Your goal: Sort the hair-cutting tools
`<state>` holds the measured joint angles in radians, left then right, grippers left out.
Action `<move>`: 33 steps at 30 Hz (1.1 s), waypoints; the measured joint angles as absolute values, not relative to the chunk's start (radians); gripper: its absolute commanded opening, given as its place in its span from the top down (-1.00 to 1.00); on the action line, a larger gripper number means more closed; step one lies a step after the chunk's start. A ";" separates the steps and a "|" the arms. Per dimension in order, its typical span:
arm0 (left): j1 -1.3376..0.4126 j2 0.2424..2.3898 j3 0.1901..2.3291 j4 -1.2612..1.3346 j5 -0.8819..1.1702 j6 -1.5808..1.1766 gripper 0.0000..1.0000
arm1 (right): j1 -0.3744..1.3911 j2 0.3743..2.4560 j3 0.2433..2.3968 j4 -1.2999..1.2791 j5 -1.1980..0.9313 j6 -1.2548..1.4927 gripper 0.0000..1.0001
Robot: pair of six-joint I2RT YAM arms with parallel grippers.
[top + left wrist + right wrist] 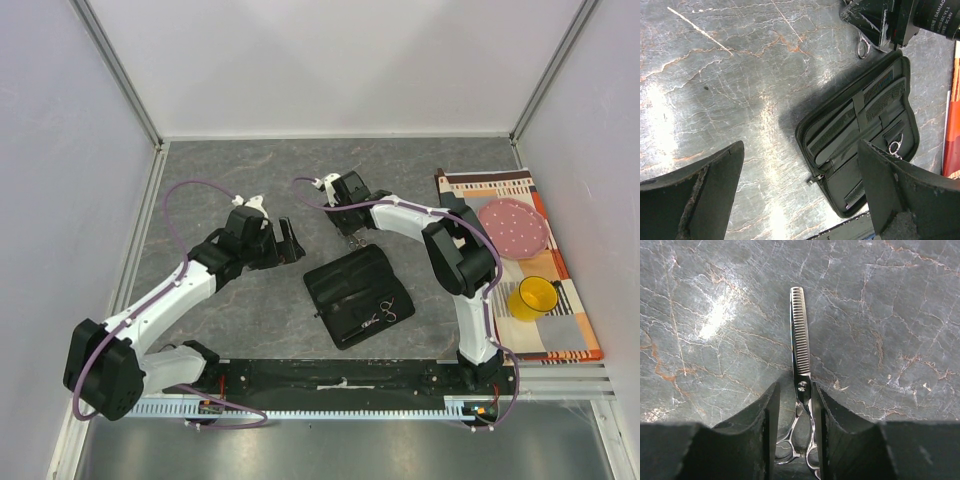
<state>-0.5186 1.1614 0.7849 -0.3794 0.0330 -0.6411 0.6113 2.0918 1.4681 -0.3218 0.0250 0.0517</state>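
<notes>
Right wrist view alone shows toothed silver metal scissors (pixel 801 350) flat on the grey marbled counter (pixel 890 315), right end effector (pixel 795 386) narrow astride the pivot, grip impossible to tell, left end effector (pixel 290 242) wide, its wrist view catching the flat black straight comb (pixel 832 131) pocketed in the black fabric pouch (pixel 837 185)

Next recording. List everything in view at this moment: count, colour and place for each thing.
toothed scissors: one, silver, flat on the table beyond the pouch
second scissors: one, silver, inside the pouch
combs: at least two, black, strapped inside the pouch
pouch: one, black, zipped open, mid-table
placemat: one, striped orange, cream and grey, at the table's right edge
plate: one, pink with dots, on the placemat
cup: one, yellow, on the placemat, nearer the arms than the plate
table: one, grey marbled
left gripper: black, open, left of the pouch
right gripper: black, fingers either side of the toothed scissors, contact unclear
</notes>
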 measured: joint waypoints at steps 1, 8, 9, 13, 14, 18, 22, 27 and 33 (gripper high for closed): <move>-0.518 1.162 0.785 -0.379 0.034 -0.641 -0.99 | 0.611 2.092 1.468 -0.321 0.024 0.051 0.27; -0.512 1.171 0.785 -0.371 0.036 -0.637 -0.99 | 0.611 2.092 1.462 -0.312 0.022 0.048 0.44; -0.512 1.172 0.785 -0.371 0.036 -0.636 -0.99 | 0.611 2.092 1.460 -0.310 0.021 0.047 0.51; -0.510 1.177 0.785 -0.368 0.037 -0.632 -0.99 | 0.609 2.087 1.443 -0.284 0.015 0.047 0.96; -0.510 1.181 0.785 -0.367 0.038 -0.631 -0.99 | 0.607 2.085 1.437 -0.277 0.014 0.049 1.00; -0.507 1.200 0.785 -0.364 0.050 -0.629 -0.99 | 0.603 2.075 1.413 -0.247 0.011 0.049 1.00; -0.506 1.227 0.785 -0.355 0.072 -0.626 -0.99 | 0.604 2.069 1.402 -0.232 0.012 0.049 1.00; -0.506 1.284 0.785 -0.321 0.119 -0.611 -0.99 | 0.603 2.063 1.401 -0.225 0.024 0.051 1.00; -0.506 1.366 0.804 -0.284 0.165 -0.582 -0.98 | 0.597 2.025 1.401 -0.250 0.084 0.047 1.00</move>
